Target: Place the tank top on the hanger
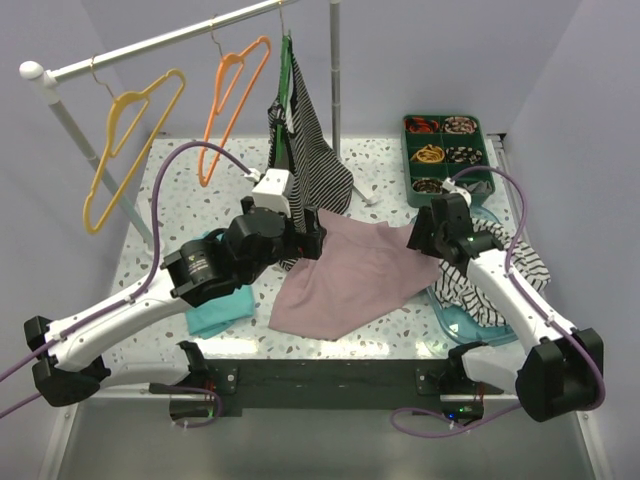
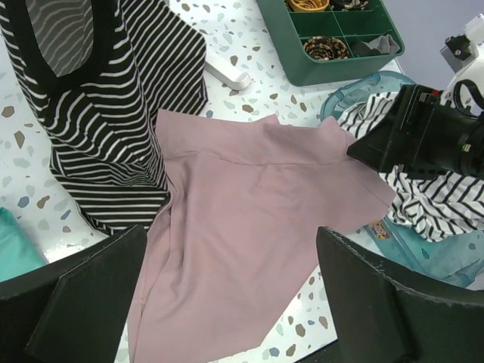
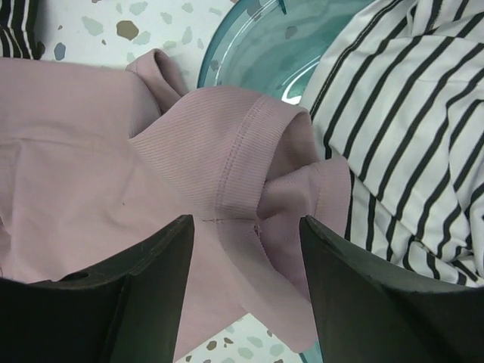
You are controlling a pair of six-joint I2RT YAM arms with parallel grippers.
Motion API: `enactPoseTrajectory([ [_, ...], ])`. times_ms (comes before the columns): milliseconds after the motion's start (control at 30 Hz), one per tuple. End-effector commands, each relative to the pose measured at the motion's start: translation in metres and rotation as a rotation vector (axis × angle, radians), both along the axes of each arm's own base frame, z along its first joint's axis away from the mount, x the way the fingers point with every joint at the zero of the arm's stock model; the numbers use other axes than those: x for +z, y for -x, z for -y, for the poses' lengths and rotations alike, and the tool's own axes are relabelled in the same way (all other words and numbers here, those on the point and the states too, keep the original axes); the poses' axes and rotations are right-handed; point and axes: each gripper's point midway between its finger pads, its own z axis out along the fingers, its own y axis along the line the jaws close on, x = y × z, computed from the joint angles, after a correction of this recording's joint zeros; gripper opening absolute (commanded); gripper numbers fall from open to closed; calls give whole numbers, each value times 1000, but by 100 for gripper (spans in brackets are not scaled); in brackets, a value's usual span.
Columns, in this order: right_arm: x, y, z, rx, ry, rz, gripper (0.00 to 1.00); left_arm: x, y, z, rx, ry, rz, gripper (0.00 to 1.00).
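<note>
Same build on both: the white-shelled left arm (image 1: 115, 315) and white-shelled right arm (image 1: 505, 290) have chunky black joint housings and black bases. A thin purple cable (image 1: 200, 144) loops off each one. Matte black wedge-shaped fingers (image 2: 83, 302), plus a tiny green light (image 1: 469, 240) on the right wrist.

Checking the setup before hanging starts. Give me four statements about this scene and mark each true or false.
1. The tank top lies on the table. True.
2. The orange hanger lies on the table. False: it hangs from the rail.
3. The left fingers are shut on the tank top. False: they stand apart above it.
4. A striped top hangs from the rail. True.
</note>
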Motion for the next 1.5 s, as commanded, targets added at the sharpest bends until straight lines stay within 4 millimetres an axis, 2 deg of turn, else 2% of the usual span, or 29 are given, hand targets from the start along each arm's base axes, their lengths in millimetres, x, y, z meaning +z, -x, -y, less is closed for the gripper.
enactPoseTrajectory([
  [0, -2, -11, -13, 33, -60, 35, 60, 6, -2, 1, -9, 38, 22, 100],
  [67, -8, -11, -14, 34, -54, 16, 59, 5, -2, 0, -6, 41, 20, 100],
  [367, -11, -11, -17, 60, -50, -4, 33, 2, -4, -5, 0, 38, 16, 100],
  [400, -7, -12, -15, 55, -44, 7, 22, 2, -4, -5, -2, 38, 15, 100],
  [467, -1, -12, -12, 57, -29, 14, 12, 2, -4, -5, -2, 42, 14, 100],
  [500, 10, -15, -14, 62, -35, 37, 2, 2, -4, -5, -2, 42, 14, 100],
  [567, 18, -13, -18, 91, -44, 33, 0, 2, -5, -6, 2, 43, 15, 100],
  [600, 32, -15, -21, 105, -58, 58, 0, 2, -6, -8, 13, 42, 17, 100],
  [667, 44, -12, -31, 139, -87, 68, 0, 1, -9, -16, 44, 41, 13, 100],
  [700, 59, -9, -43, 174, -104, 101, 0, 1, -11, -21, 67, 48, 11, 100],
  [767, 69, -3, -59, 196, -116, 117, 0, -6, -17, -33, 108, 39, -5, 100],
  [800, 74, 8, -87, 270, -128, 127, 0, -9, -18, -37, 116, 51, -22, 100],
  [867, 73, 21, -117, 307, -174, 128, 0, -18, -26, -49, 152, 54, -42, 100],
  [900, 65, 40, -144, 376, -168, 122, 0, -19, -27, -52, 162, 65, -46, 100],
  [967, 55, 56, -179, 400, -202, 132, 0, -28, -31, -61, 191, 57, -60, 100],
  [1000, 43, 79, -207, 471, -201, 139, 0, -30, -32, -65, 209, 56, -64, 100],
  [1033, 34, 90, -222, 488, -211, 120, 0, -32, -33, -69, 222, 51, -69, 100],
  [1067, 11, 99, -235, 517, -171, 79, 0, -37, -33, -72, 230, 46, -77, 100],
  [1100, 6, 115, -252, 574, -171, 78, 4, -41, -34, -74, 237, 42, -83, 100],
  [1133, 1, 121, -259, 597, -158, 72, 14, -44, -34, -76, 245, 38, -88, 100],
  [1167, -6, 125, -262, 612, -135, 65, 38, -52, -34, -77, 247, 28, -100, 100],
  [1233, -2, 123, -254, 598, -97, 91, 56, -60, -34, -75, 235, 17, -116, 99],
  [1267, 7, 123, -246, 589, -100, 115, 69, -68, -34, -73, 225, 14, -124, 98],
  [1367, 22, 115, -216, 536, -38, 180, 77, -85, -33, -52, 119, 10, -147, 91],
  [1467, 38, 109, -179, 451, 16, 233, 75, -104, -29, -19, -55, 19, -173, 82],
])
